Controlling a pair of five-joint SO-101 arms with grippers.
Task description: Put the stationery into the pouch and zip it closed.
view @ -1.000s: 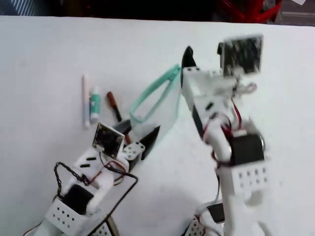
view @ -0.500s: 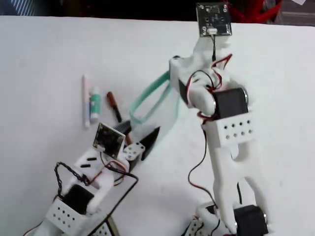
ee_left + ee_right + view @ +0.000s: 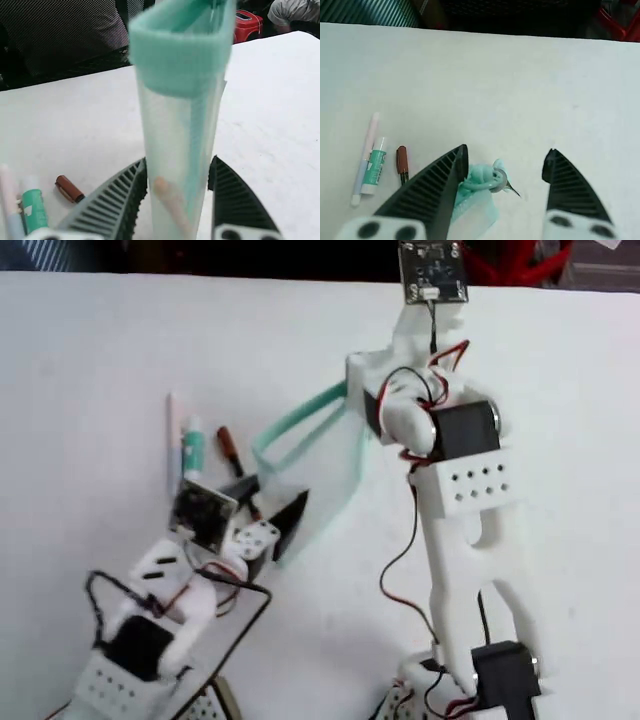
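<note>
The clear pouch [image 3: 300, 420] with a teal zipper band lies slanted at mid-table. My left gripper [image 3: 178, 167] is open around its near end, and the pouch [image 3: 180, 60] stands between the fingers with its mouth gaping. Something pinkish [image 3: 167, 197] shows inside it. My right gripper [image 3: 504, 155] hangs open over the far end, with the teal zipper pull [image 3: 495, 181] between its fingers, not pinched. On the table to the left lie a pale pen [image 3: 175, 440], a teal glue stick [image 3: 192, 452] and a brown marker [image 3: 231, 453].
The right arm [image 3: 450, 470] stretches from the front edge across the table's right half and covers the pouch's far end. The left arm [image 3: 160, 600] sits at the front left, close to the three loose items. Bare white table lies behind and far right.
The right arm swung forward over the pouch's far end a second ago and now holds there. The left gripper moved left and away, dragging the pouch's near end toward the marker.
</note>
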